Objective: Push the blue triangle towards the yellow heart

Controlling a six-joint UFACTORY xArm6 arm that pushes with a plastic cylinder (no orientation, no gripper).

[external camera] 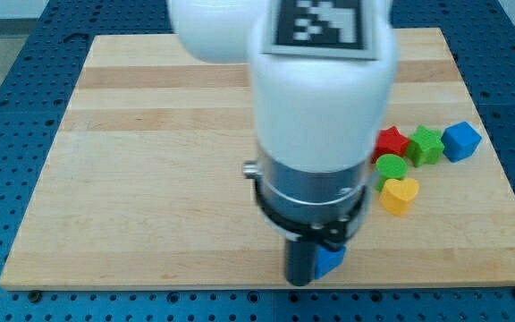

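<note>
My tip (pixel 300 279) sits near the view's bottom edge of the wooden board (pixel 150 179), below the arm's big white and grey body (pixel 316 134), which blocks much of the middle of the view. There are no jaws on this arm, only the dark rod, so nothing is gripped. The blue triangle (pixel 331 259) is right against the rod on the view's right side, seemingly touching, with only part of it showing. Up and to the view's right of it, somewhat apart, lies the yellow heart (pixel 399 194). Just above the heart is a green round block (pixel 392 166), almost fully in view. Further up are a red star (pixel 392 141), a green star (pixel 426 145) and a blue cube (pixel 461 140), set side by side toward the view's right. A blue pegboard table (pixel 7 134) surrounds the board.
</note>
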